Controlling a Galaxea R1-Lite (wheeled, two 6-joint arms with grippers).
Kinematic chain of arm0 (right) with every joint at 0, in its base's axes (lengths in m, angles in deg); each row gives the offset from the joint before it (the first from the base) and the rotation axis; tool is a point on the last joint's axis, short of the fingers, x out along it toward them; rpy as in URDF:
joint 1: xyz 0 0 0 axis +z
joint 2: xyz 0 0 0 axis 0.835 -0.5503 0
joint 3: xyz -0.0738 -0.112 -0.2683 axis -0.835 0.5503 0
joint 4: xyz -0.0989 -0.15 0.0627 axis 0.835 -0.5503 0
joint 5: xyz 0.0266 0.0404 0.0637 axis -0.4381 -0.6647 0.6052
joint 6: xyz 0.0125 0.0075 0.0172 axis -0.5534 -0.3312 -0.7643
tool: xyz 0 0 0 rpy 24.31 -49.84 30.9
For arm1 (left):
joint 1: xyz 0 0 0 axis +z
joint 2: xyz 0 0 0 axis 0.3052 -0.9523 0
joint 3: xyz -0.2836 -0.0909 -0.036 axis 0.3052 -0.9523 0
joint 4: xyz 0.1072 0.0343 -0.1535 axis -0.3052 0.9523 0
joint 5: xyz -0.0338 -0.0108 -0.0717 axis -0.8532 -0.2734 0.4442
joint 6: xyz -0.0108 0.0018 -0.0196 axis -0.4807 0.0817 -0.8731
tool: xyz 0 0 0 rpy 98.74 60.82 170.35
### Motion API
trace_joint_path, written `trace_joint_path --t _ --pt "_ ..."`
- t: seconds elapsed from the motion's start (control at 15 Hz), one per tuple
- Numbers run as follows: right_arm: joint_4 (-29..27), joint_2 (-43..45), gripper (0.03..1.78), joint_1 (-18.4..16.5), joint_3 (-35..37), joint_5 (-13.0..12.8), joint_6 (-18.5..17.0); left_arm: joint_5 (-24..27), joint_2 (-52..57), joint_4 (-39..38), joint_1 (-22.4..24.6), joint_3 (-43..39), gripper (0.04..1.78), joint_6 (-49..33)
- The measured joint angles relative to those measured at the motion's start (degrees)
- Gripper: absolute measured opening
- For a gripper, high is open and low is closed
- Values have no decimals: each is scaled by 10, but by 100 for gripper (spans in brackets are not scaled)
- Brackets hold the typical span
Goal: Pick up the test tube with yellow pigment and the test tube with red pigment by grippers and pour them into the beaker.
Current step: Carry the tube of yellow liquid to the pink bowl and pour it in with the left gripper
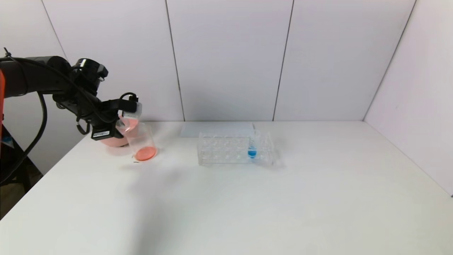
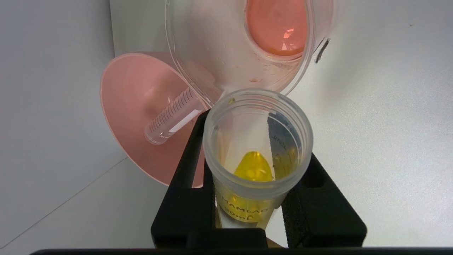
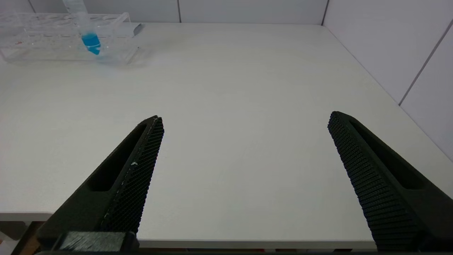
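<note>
My left gripper is at the far left of the table, shut on the test tube with yellow pigment. The tube's open mouth is close to the rim of the beaker, and yellow liquid sits in its lower end. The beaker stands on the table with red-orange liquid in its bottom. No tube holding red liquid shows. A clear empty graduated tube lies in the pink bowl. My right gripper is open and empty above the table's front edge.
The pink bowl stands just behind the beaker, towards the left wall. A clear tube rack stands mid-table with a blue-liquid tube in it. A pale flat sheet lies behind the rack.
</note>
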Motion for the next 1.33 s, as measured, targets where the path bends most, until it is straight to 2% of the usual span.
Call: trace_joint_path --t 0.2,0.47,0.67,0.93,1.33 --pt "0 0 170 0 0 0 0 -12 -1 0 -3 0 52 -1" --pt "0 0 170 0 0 0 0 -65 -1 -2 -12 0 52 -1" --pt "0 0 170 0 0 0 0 -68 -3 -6 -14 0 52 -1" --pt "0 0 170 0 0 0 0 -103 -7 -14 -23 0 52 -1" --pt "0 0 170 0 0 0 0 -129 -14 -16 -27 0 52 -1"
